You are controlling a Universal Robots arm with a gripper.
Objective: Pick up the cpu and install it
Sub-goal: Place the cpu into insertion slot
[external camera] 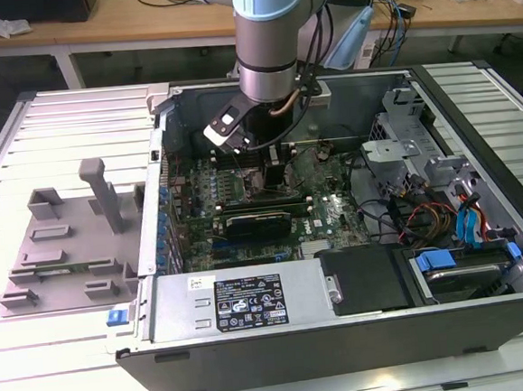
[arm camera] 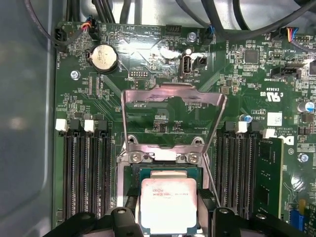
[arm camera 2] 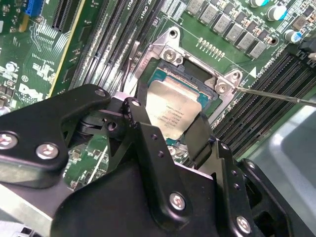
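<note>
Second wrist view, gripper [arm camera 2: 174, 117] clamped on the cpu [arm camera 2: 173, 106] between its fingers, at the open socket [arm camera 2: 169, 48].

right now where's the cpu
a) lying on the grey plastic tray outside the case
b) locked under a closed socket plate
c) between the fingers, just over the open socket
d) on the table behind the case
c: in both wrist views the cpu is gripped between the fingers just above the socket, and the metal load plate is swung up and open.
</note>
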